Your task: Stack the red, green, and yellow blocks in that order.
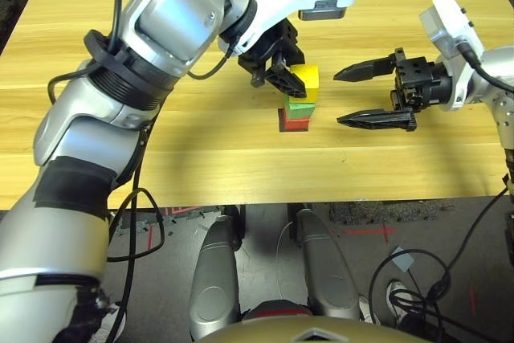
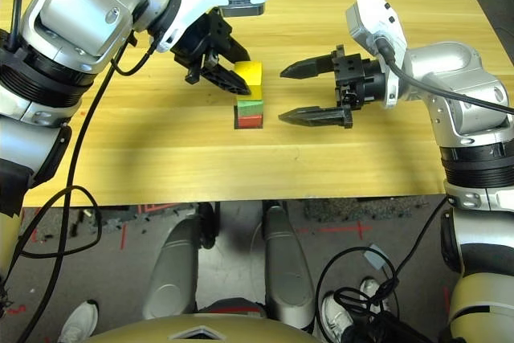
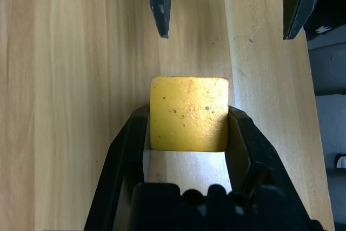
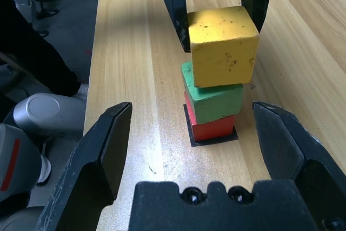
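The red block (image 4: 213, 128) sits on a flat black patch (image 4: 193, 140). On it lies the green block (image 4: 213, 100), turned slightly askew. The yellow block (image 4: 221, 44) is on top of the green one, shifted a little to one side. My left gripper (image 1: 287, 78) comes down from behind and is opening around the yellow block (image 3: 189, 113), one finger on each side. My right gripper (image 1: 337, 98) hovers just right of the stack, open wide and pointing at it with nothing between its fingers.
The stack stands near the middle of the wooden table (image 1: 161, 158), with bare wood all around it. The table's front edge (image 1: 265, 198) lies close below the stack. Cables hang from both arms.
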`<state>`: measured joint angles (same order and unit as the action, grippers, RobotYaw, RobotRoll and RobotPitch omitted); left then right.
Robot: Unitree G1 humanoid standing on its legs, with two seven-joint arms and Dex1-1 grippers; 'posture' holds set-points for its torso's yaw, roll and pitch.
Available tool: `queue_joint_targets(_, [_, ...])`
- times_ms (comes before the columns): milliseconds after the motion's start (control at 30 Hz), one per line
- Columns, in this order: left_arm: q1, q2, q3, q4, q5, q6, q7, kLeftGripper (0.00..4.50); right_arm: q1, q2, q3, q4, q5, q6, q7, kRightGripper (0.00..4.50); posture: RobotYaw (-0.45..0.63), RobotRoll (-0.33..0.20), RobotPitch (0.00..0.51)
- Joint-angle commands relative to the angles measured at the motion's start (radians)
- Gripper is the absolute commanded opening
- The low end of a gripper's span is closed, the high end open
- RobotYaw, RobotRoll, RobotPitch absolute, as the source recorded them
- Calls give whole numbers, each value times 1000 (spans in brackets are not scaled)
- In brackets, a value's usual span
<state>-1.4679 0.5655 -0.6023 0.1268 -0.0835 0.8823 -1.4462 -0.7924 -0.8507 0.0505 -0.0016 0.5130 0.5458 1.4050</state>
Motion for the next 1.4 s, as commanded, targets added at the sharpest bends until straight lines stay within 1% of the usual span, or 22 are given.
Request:
queue_joint_targets(33, [4, 6, 10, -4, -2, -21, -13, 3411, -4, -8, -4, -11, -4, -5, 6, 4500, -17, 96, 288])
queue_joint_targets(133, [8, -1, 20, -9, -10, -18, -7, 4453, -3, -10, -5, -12, -2, -4, 8, 4500, -15, 95, 289])
queue_joint_targets(333, [7, -19, 43, -40, -29, 23, 10, 4482, -6, -10, -4, -5, -2, -8, 16, 4500, -5, 91, 285])
queue_joint_targets(467, [28, 9, 78, -84, -72, 58, -7, 4482, -1, -11, -13, 1, 6, -14, 25, 4500, 2, 85, 279])
queue_joint_targets(533, [45, 27, 120, -108, -117, 86, -17, 4482, 0, -12, -22, 11, 13, -15, 31, 4500, 6, 82, 276])
queue_joint_targets(600, [59, 38, 175, -121, -161, 140, 2, 4482, 3, -17, -34, 19, 20, -12, 33, 4500, 9, 79, 276])
queue_joint_targets(667, [77, 30, 245, -122, -193, 158, 48, 4482, 10, -19, -54, 25, 29, -2, 22, 4500, 17, 71, 274])
queue_joint_targets(800, [134, -21, 460, -89, -203, 202, 289, 4482, 28, 9, -139, 86, 24, -6, -97, 4500, 24, 55, 275])
queue_joint_targets(967, [264, -80, 704, -97, -200, 145, 578, 4482, 58, 88, -282, 173, 12, -21, -357, 4500, 35, 34, 281])
queue_joint_targets(1067, [389, -130, 841, -121, -196, 44, 744, 4482, 81, 148, -364, 249, -21, -114, -517, 4500, 35, 19, 286])
queue_joint_targets(1133, [477, -153, 893, -139, -192, -36, 821, 4482, 100, 172, -396, 288, -47, -176, -601, 4500, 36, 12, 288])
queue_joint_targets(1233, [632, -155, 923, -142, -157, -216, 899, 4482, 126, 202, -446, 352, -67, -265, -696, 4500, 36, -2, 297])
queue_joint_targets(1267, [690, -161, 952, -132, -152, -271, 937, 4482, 136, 218, -463, 372, -76, -307, -733, 4500, 35, -4, 299])
queue_joint_targets(1300, [726, -168, 969, -129, -154, -304, 967, 4482, 140, 226, -475, 389, -80, -336, -753, 4500, 35, -7, 299])
queue_joint_targets(1333, [755, -176, 984, -128, -153, -332, 1002, 4482, 145, 230, -484, 406, -86, -362, -775, 4500, 35, 0, 0])
queue_joint_targets(1400, [834, -199, 1032, -124, -144, -415, 1072, 4482, 163, 241, -509, 449, -100, -432, -824, 4500, 40, 0, 0])
